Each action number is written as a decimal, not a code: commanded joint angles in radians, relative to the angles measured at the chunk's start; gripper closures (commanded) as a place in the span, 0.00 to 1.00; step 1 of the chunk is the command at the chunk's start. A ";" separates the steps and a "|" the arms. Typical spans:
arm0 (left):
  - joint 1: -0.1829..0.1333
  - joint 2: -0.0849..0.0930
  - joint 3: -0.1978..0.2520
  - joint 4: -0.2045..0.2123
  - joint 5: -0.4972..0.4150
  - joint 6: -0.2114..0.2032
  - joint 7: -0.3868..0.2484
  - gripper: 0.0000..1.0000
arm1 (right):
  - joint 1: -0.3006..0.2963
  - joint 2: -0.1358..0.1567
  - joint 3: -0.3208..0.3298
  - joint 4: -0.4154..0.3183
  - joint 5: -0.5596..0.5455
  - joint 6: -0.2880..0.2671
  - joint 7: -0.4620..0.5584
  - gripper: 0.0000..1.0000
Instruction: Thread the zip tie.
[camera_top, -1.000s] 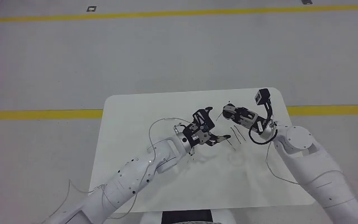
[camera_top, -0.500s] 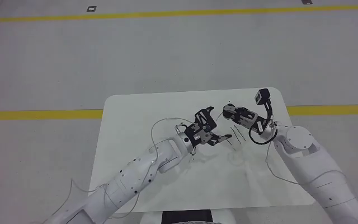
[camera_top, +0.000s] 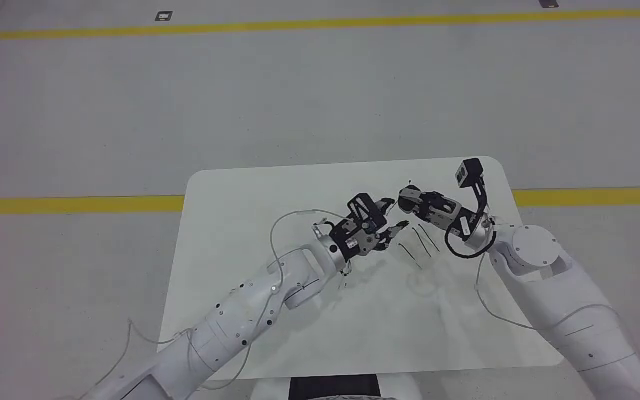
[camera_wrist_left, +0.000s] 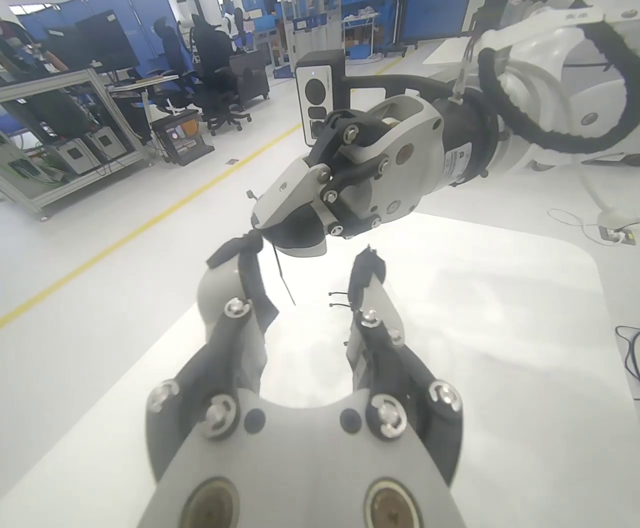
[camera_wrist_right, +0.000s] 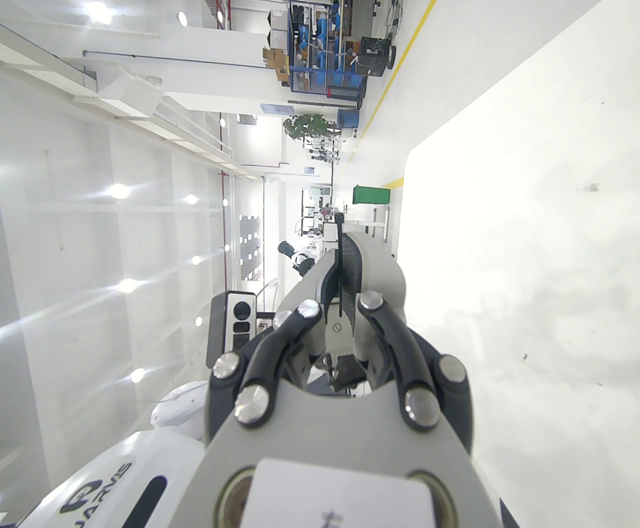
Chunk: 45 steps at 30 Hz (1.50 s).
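We pinch the zip tie (camera_wrist_left: 281, 272) in our closed right gripper (camera_wrist_left: 260, 227), its tail hanging above the table (camera_wrist_left: 500, 310). Next, we judge, our left gripper (camera_wrist_left: 309, 257), fingers apart, must catch that tail.

White rounded tabletop (camera_top: 250, 300), pale floor (camera_top: 300, 100) crossed by yellow lines (camera_top: 90, 204), black office chairs (camera_wrist_left: 212, 55) near an aluminium-frame rack (camera_wrist_left: 98, 105), green bin (camera_wrist_right: 371, 195) and leafy plant (camera_wrist_right: 305, 125) far off.
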<state>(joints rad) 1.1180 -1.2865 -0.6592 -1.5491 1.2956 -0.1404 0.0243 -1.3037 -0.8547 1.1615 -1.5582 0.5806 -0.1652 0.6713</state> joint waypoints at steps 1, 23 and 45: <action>0.002 -0.001 -0.002 0.000 -0.001 -0.001 0.000 0.87 | 0.000 0.000 0.000 0.000 0.000 0.000 0.000 1.00; 0.009 -0.010 -0.021 -0.001 0.015 -0.004 0.001 0.86 | 0.000 0.000 0.000 0.000 0.000 0.000 0.000 1.00; 0.002 -0.023 -0.037 0.022 0.027 0.001 0.023 0.91 | 0.000 0.000 0.000 0.000 0.000 0.000 0.000 1.00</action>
<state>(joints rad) 1.1208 -1.3088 -0.6960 -1.5281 1.3218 -0.1387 0.0481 -1.3037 -0.8547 1.1615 -1.5582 0.5806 -0.1652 0.6713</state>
